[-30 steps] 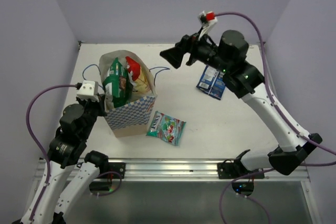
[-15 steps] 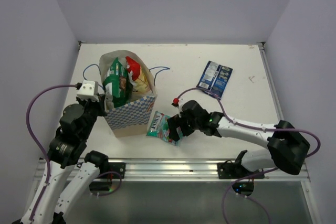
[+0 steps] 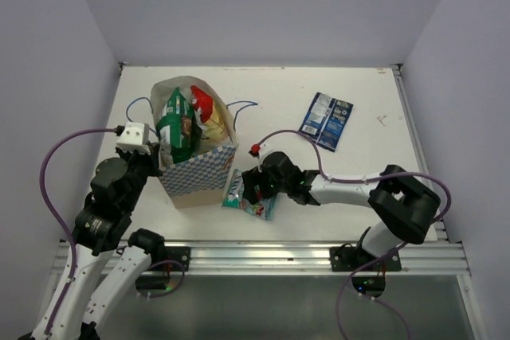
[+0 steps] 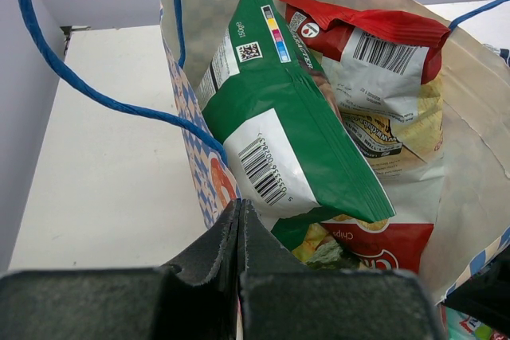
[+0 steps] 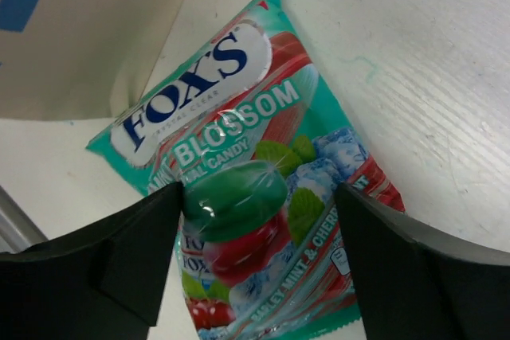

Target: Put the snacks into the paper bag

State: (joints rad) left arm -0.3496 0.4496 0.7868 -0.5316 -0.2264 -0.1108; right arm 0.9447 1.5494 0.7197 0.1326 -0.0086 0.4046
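The teal candy pack point(image 5: 239, 157) lies flat on the bench point(image 5: 414, 53) beside the paper bag point(image 3: 195, 169), slanting upper left to lower right in our right wrist view. The right fingers point(image 5: 88, 268) straddle it, wide apart; the left fingers point(image 4: 199, 276) pinch the bag's rim.

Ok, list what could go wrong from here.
The candy pack lies flat and glossy under the open right gripper, so closing could slip off it or shove it against the bag. The bag is crowded, chip packets reaching nearly to its rim; the pack might catch on them.
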